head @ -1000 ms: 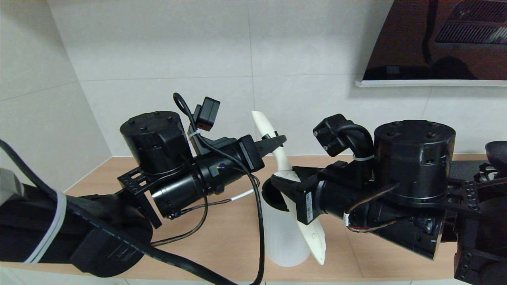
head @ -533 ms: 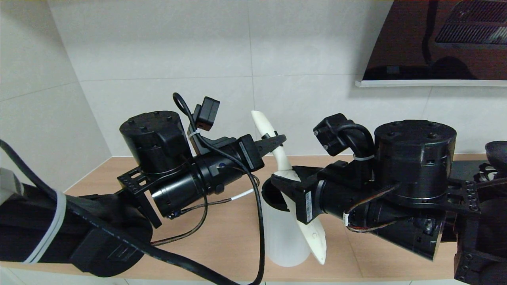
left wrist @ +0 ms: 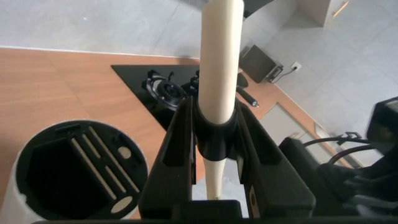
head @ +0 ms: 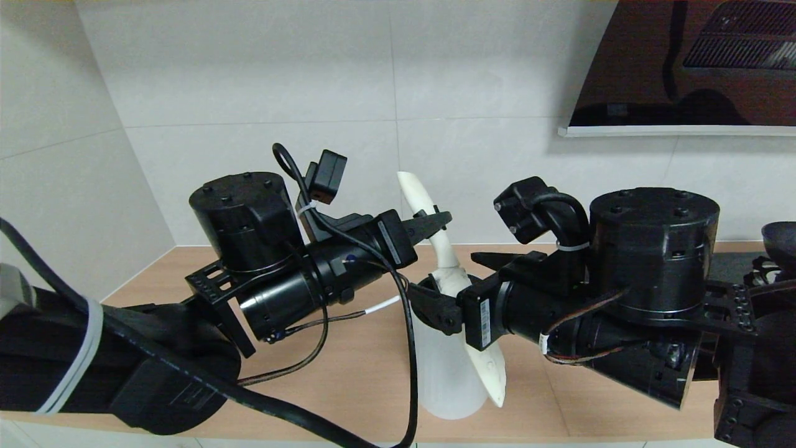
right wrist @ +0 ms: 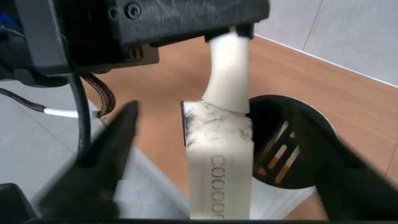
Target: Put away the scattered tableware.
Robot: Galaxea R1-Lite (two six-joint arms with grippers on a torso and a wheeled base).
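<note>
Right claw has opened since half a second ago: the jaws that sat closed on the neck of the white knife now stand wide, one above and one below it. The blade tip has shifted slightly with the release. Head view: left claw is clamped narrow on the upper handle and carries the knife alone. The blade hangs in front of the white holder standing on the table, apparently outside its wall rather than in its mouth. Left wrist view: left claw grips the knife snugly, with the holder and its dark slotted inside off to one side. Right wrist view: right claw is spread well apart on either side of the knife. The left claw pinches the handle beyond, and the holder opening lies just beside the blade. Judgement: handover to the left arm looks complete; the blade must next be brought over the opening and lowered in.
</note>
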